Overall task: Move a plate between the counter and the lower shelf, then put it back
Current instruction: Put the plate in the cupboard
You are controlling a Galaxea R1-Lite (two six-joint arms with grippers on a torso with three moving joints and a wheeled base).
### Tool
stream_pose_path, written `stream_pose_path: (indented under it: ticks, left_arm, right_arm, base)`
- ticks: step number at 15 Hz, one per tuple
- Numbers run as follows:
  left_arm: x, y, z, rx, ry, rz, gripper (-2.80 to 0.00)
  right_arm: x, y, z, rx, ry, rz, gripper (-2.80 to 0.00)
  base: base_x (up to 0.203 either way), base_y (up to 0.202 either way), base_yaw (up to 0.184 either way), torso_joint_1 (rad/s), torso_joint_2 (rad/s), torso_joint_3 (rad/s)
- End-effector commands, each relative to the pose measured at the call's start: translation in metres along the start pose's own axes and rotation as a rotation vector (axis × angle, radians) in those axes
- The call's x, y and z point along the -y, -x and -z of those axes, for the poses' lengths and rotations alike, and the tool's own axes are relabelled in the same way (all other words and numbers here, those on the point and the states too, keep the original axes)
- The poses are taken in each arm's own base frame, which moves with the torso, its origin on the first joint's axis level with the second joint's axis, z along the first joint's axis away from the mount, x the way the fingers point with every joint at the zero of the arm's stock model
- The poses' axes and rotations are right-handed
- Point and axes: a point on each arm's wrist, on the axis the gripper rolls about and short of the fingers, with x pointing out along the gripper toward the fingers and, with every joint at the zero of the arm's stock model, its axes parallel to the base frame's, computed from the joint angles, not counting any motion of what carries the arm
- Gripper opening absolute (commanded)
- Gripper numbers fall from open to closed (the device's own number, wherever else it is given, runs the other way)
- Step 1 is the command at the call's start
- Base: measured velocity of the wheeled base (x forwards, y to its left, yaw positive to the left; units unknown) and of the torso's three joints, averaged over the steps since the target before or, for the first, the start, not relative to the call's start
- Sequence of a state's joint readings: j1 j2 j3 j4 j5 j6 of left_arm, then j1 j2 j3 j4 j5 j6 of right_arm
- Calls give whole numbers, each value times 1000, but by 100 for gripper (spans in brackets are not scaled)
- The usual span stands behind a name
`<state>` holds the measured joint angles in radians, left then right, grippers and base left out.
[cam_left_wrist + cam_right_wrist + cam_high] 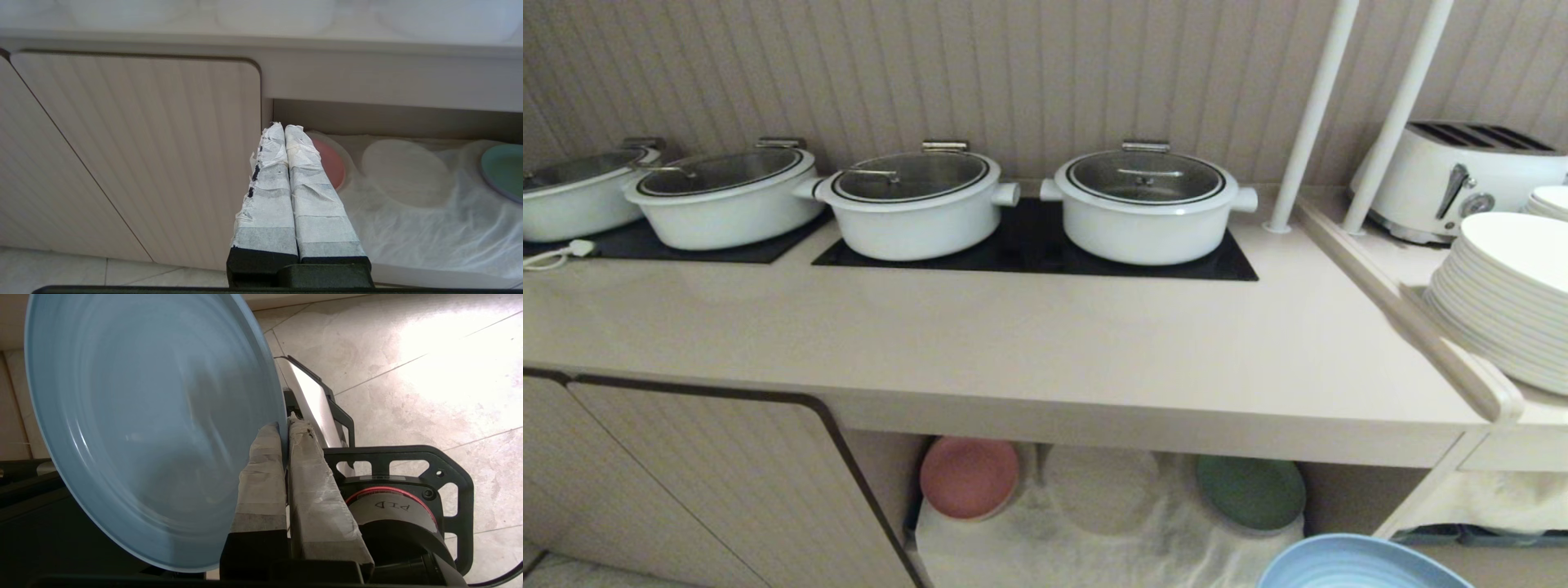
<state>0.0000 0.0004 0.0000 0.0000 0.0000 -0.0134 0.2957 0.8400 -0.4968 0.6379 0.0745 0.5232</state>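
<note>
Plate rim is pinched between the right gripper's taped fingers; left gripper pressed together.

We see the lower shelf open-fronted under the desk. On its white cloth, a pink plate and green plate flank a bare middle hump; a cabinet door walls its left.
</note>
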Motion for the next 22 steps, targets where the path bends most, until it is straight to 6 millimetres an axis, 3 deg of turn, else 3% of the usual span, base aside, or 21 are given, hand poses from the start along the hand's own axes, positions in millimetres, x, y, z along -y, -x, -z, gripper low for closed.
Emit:
stream_pose_path:
  ticks: [1, 22]
  left_arm:
    - [0, 0, 0, 0, 0, 0, -280]
    - [0, 0, 0, 0, 0, 0, -280]
  right_arm:
    - [1, 1, 1, -2, -3, 0, -280]
    - [4, -3, 7, -15, -3, -1, -280]
  base:
    - [0, 0, 0, -176, 378, 195]
    - [0, 0, 0, -223, 510, 286]
